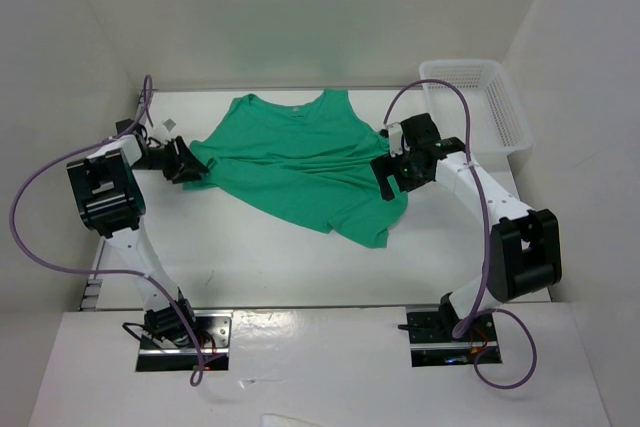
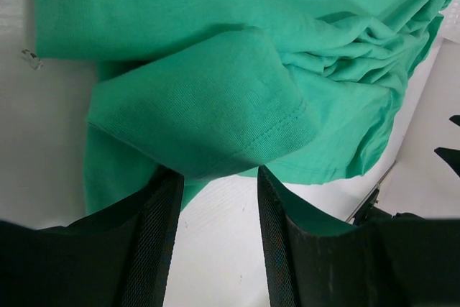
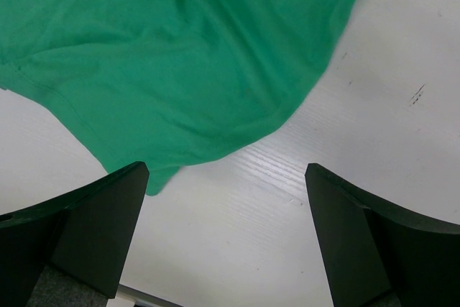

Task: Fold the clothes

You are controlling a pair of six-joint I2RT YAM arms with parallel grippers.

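Note:
The clothes are one emerald-green T-shirt lying rumpled across the back middle of the white table, neckline toward the far wall. My left gripper is at its left sleeve. In the left wrist view the sleeve lies just past the fingertips of my left gripper, and the jaws stand partly apart with bare table between them. My right gripper is at the shirt's right side. In the right wrist view my right gripper is wide open over bare table, with the shirt's hem just beyond its tips.
A white plastic mesh basket stands at the back right, close to the right arm. White walls enclose the table at the back and on both sides. Purple cables loop beside each arm.

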